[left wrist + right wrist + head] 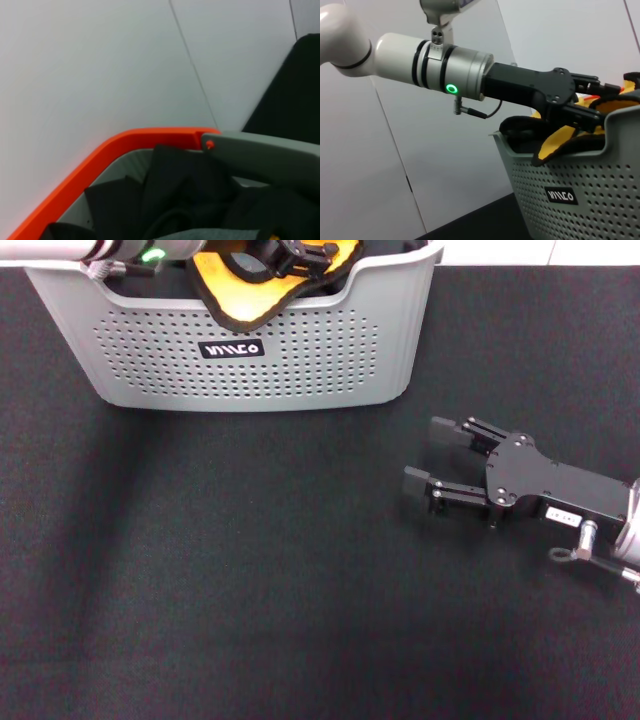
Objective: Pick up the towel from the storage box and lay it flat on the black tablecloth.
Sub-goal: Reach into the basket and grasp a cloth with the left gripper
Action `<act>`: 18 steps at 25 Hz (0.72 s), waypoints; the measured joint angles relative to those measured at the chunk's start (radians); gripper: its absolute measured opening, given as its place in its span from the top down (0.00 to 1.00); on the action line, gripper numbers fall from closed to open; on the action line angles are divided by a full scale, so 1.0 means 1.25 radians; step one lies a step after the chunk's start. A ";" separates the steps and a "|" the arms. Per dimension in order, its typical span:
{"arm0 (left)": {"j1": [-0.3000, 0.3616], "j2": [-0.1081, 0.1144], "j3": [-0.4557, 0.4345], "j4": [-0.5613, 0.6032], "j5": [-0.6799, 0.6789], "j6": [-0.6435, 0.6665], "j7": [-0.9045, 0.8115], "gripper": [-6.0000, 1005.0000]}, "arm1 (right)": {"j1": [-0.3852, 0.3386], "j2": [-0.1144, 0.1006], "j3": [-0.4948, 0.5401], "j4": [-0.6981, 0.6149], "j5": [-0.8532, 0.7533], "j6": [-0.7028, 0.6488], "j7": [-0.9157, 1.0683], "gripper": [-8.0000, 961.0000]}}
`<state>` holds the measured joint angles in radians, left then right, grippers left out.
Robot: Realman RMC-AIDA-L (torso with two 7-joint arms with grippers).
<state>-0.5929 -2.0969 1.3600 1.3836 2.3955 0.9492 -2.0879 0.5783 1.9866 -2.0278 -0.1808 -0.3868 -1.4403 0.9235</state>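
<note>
The black tablecloth (250,590) covers the whole work surface, bare across the near and middle parts. The storage box (250,360) stands at the far edge, left of centre, its label facing the robot. The towel (260,285) is still in the box, orange-yellow side showing, one fold draped over the cut-out handle in the near rim; from the right wrist view a yellow corner (555,145) hangs over that rim. The left gripper (295,258) reaches in from the far left over the box and sits down in the towel; its dark fingers lie among the folds, but they are open, not clamped on the cloth. The left wrist view shows dark cloth and the box wall. The right gripper (440,455) is parked above the tablecloth at right, well apart from the box, jaws spread and holding nothing. Judgement: the step in hand is the grasp, with nothing yet lifted. To do it well, pinch a single edge or corner near the draped fold rather than a bunched middle, so the cloth hangs open. Lift straight up until the trailing edge clears the rim, or the light box may be dragged. Then carry it toward the bare near-centre area and lower the hanging edge first
</note>
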 joint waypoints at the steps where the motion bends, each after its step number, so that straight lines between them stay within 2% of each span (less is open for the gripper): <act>1: 0.006 0.000 0.006 0.010 0.000 -0.001 -0.001 0.21 | -0.002 0.000 0.000 0.000 0.000 -0.001 0.000 0.08; 7: 0.034 -0.002 0.054 0.052 0.022 -0.021 -0.017 0.22 | -0.005 0.000 0.000 -0.001 0.000 -0.004 0.000 0.08; 18: 0.044 0.000 0.060 0.030 0.058 -0.107 -0.030 0.24 | -0.007 0.001 -0.003 -0.001 -0.001 -0.007 0.000 0.09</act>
<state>-0.5380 -2.0966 1.4353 1.4210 2.4677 0.8158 -2.1259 0.5698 1.9877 -2.0310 -0.1825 -0.3877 -1.4486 0.9233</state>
